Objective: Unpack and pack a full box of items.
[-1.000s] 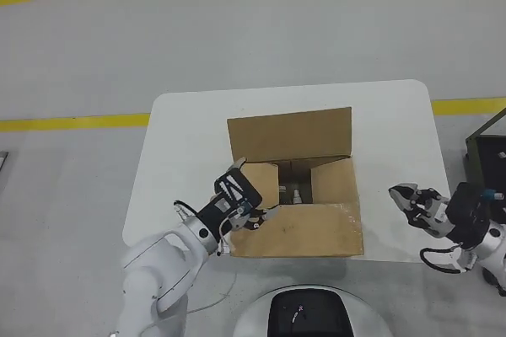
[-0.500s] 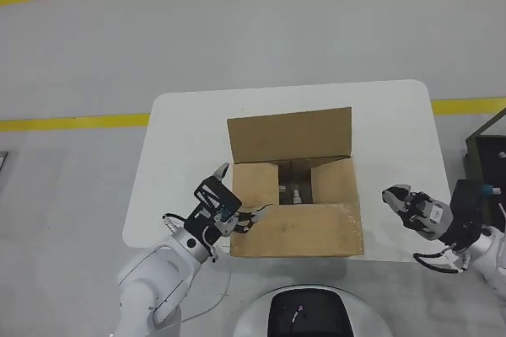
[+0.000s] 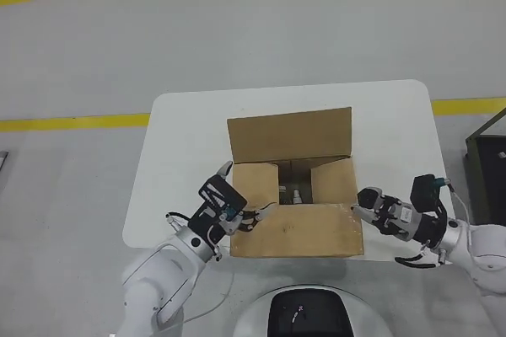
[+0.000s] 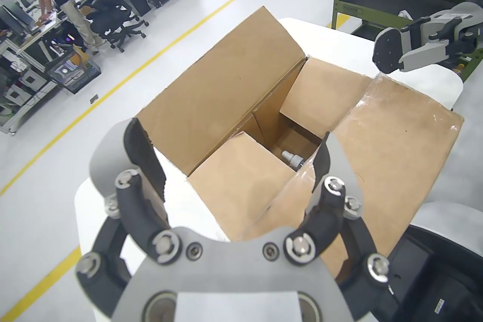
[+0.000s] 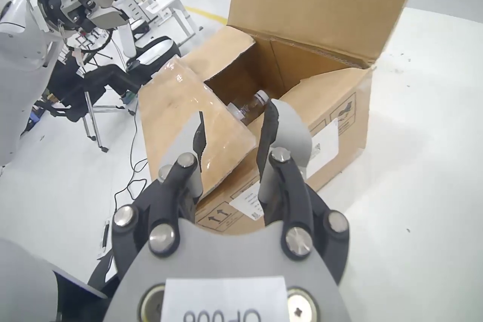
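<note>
Box (image 3: 293, 165) of brown cardboard, open, on the white tabletop (image 3: 185, 135), close to the edge nearest the robot. Long back flap (image 3: 291, 133) raised and leaning away. Long front flap (image 3: 299, 232) laid outward toward the robot, clear tape glinting on it. Left side flap (image 3: 257, 185) and right side flap (image 3: 333, 181) folded inward over the opening, leaving a dark gap between them. Down in that gap, a small bottle (image 4: 292, 158) with a white cap, close to the left side flap's edge; rest of the interior hidden by the flaps.

Left gripper (image 4: 230, 134) at the box's near left corner, fingers spread wide. One finger out over the bare tabletop beside the box wall, the other at the torn edge of the front flap, the left side flap between them. Cannot tell whether either finger touches cardboard.

Right gripper (image 5: 236, 112) at the near right corner, fingers partly apart. Taped corner of the front flap lying between them; contact there not clear.
</note>
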Available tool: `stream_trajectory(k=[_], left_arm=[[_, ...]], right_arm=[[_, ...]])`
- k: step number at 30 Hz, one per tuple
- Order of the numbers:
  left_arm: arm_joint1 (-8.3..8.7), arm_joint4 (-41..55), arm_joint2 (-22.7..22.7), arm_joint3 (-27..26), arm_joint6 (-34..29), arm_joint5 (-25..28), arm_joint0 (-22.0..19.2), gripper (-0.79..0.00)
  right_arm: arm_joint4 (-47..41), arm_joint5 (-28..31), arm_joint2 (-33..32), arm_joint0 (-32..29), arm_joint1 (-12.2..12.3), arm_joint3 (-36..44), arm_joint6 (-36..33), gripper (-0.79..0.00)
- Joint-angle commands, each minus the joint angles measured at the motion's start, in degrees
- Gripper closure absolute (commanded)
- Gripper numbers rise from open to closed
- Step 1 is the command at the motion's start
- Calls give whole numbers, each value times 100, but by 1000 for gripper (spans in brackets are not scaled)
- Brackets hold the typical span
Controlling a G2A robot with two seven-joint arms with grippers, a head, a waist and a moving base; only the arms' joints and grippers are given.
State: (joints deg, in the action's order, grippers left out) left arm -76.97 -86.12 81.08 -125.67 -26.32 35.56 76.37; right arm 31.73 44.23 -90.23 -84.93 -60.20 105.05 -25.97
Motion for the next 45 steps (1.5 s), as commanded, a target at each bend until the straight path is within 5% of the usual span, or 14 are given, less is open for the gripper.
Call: stream_trajectory(k=[1, 25, 45], left_arm=[[11, -31, -36, 2, 10, -35, -18, -785], [93, -64, -561, 220, -51, -357, -289, -785], [183, 103, -567, 176, -3, -455, -280, -785]], right_arm=[[104, -43, 63, 25, 2, -1, -16, -366], [-903, 399, -177, -438, 148, 205, -256, -292], [-1228, 317, 267, -164, 246, 186, -897, -268]])
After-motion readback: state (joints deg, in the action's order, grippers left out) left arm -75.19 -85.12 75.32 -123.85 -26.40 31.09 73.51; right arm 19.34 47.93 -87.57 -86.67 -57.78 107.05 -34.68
